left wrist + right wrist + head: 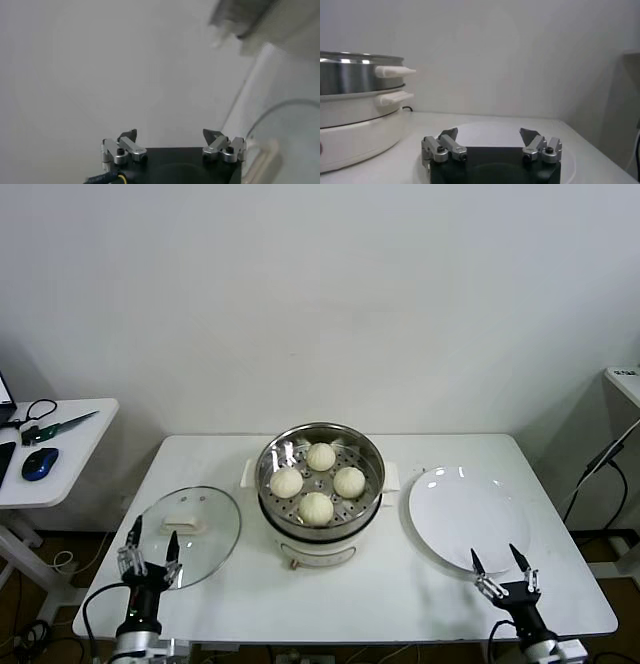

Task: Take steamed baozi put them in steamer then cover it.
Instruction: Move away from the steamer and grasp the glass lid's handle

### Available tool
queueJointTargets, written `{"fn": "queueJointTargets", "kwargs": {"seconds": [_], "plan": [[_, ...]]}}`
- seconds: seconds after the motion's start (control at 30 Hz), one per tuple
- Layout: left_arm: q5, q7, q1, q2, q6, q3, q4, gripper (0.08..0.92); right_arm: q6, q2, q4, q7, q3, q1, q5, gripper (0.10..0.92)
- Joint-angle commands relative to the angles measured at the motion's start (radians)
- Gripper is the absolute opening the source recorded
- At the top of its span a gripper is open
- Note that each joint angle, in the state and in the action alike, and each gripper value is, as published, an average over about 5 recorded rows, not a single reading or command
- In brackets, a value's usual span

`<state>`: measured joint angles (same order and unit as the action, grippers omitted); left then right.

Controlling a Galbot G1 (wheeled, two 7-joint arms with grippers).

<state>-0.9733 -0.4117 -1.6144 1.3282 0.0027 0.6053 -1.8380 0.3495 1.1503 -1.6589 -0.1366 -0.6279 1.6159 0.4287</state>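
Four steamed baozi (pixel 318 482) in steamer (pixel 320 534) at table centre, cover (pixel 187 536) left, plate (pixel 467 515) right

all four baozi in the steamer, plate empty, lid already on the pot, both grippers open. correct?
Not quite: the lid is not on the steamer; the head view shows it lying on the table to the pot's left, by the left gripper. The rest holds: four baozi in the steamer, plate empty, left and right gripper open.
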Motion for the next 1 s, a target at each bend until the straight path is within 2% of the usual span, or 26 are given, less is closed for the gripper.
{"fn": "queueJointTargets", "kwargs": {"seconds": [0.03,0.23,0.5,1.0], "plan": [[-0.458,-0.069,0.113,-0.041,0.012,-0.002,0.224,0.823,0.039,0.087,-0.013,0.014,-0.002,0.032,-0.037,0.823],[-0.480,-0.073,0.197,-0.061,0.005,0.001,0.338,0.823,0.046,0.092,-0.013,0.014,-0.010,0.034,-0.036,0.823],[-0.500,-0.075,0.249,-0.083,-0.001,-0.002,0.441,0.823,0.052,0.106,-0.012,0.012,-0.020,0.038,-0.037,0.823],[-0.463,-0.070,0.346,-0.098,0.011,-0.026,0.525,0.823,0.052,0.140,-0.027,0.012,-0.024,0.040,-0.062,0.823]]}}
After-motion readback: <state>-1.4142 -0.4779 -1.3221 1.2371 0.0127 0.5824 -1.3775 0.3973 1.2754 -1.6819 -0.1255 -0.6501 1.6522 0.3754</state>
